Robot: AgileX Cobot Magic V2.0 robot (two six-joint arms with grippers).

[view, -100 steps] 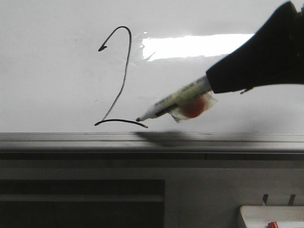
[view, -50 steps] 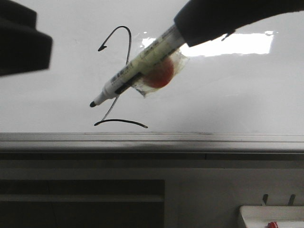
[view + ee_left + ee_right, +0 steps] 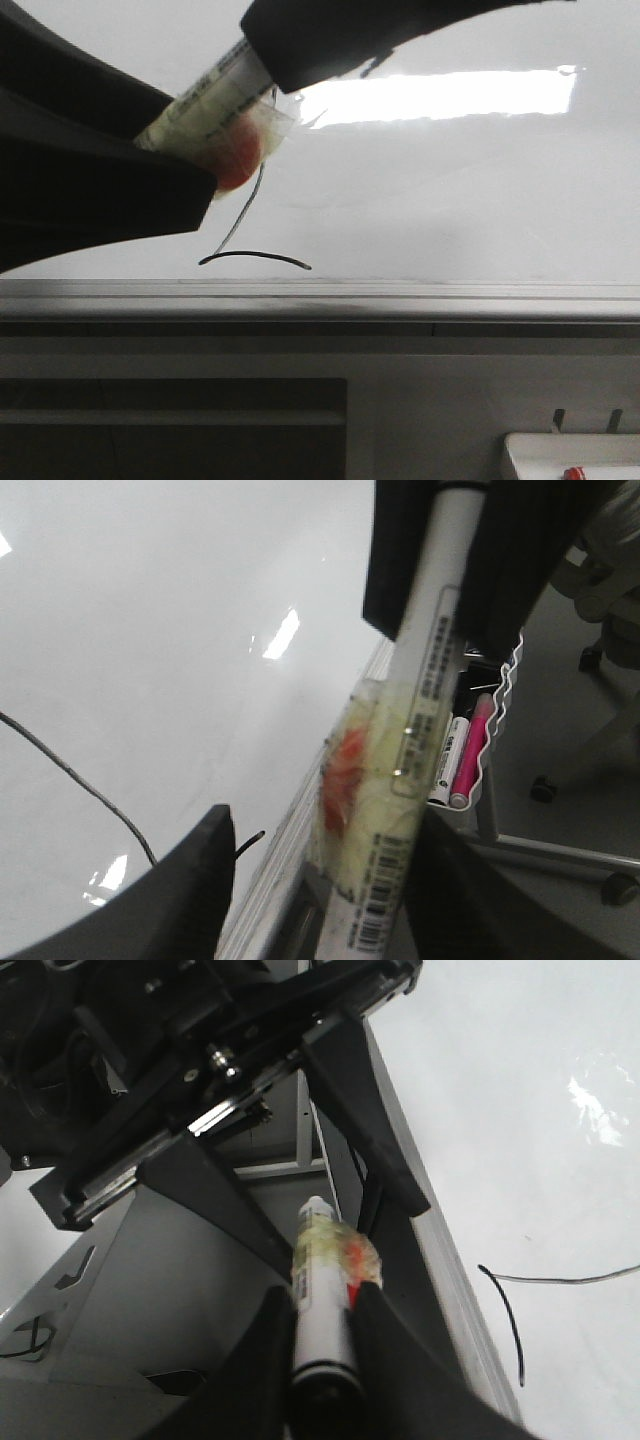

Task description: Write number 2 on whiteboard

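1. Front view: the whiteboard (image 3: 450, 200) fills the upper part of the scene, with a bright rectangular reflection (image 3: 440, 97) high on it and a grey rail (image 3: 400, 298) along its bottom edge. The number 2 (image 3: 255, 258) is drawn in black on the whiteboard just above the rail. Only its curved base stroke and the lower part of its slanting stem show; the top is hidden behind the arms. The right gripper (image 3: 290, 55) reaches in from the upper right, clamped on a marker (image 3: 205, 100) that slants down toward the left gripper (image 3: 150, 170). A patch of clear tape with a red-orange blob (image 3: 238, 150) sits on the marker's barrel. The marker's tip is hidden by the left gripper's dark bulk. Below the rail, at the lower right, is the corner of a white tray (image 3: 570, 455).

2. Left wrist view: the marker (image 3: 420, 710) stands between the left gripper's 2 fingers (image 3: 190, 880), which are spread apart on either side of it. I cannot tell whether they touch it. The whiteboard (image 3: 150, 630) lies beside it, with a thin black line of the number 2 (image 3: 90, 790). Beyond the marker, a wire basket (image 3: 490, 740) holds a pink pen (image 3: 470, 750).

3. Right wrist view: the right gripper (image 3: 320, 1340) has its fingers closed on the marker (image 3: 322, 1290), whose far end sits between the left gripper's parted fingers (image 3: 360, 1110). The base of the number 2 (image 3: 510, 1320) shows on the whiteboard (image 3: 520, 1110) beside them.
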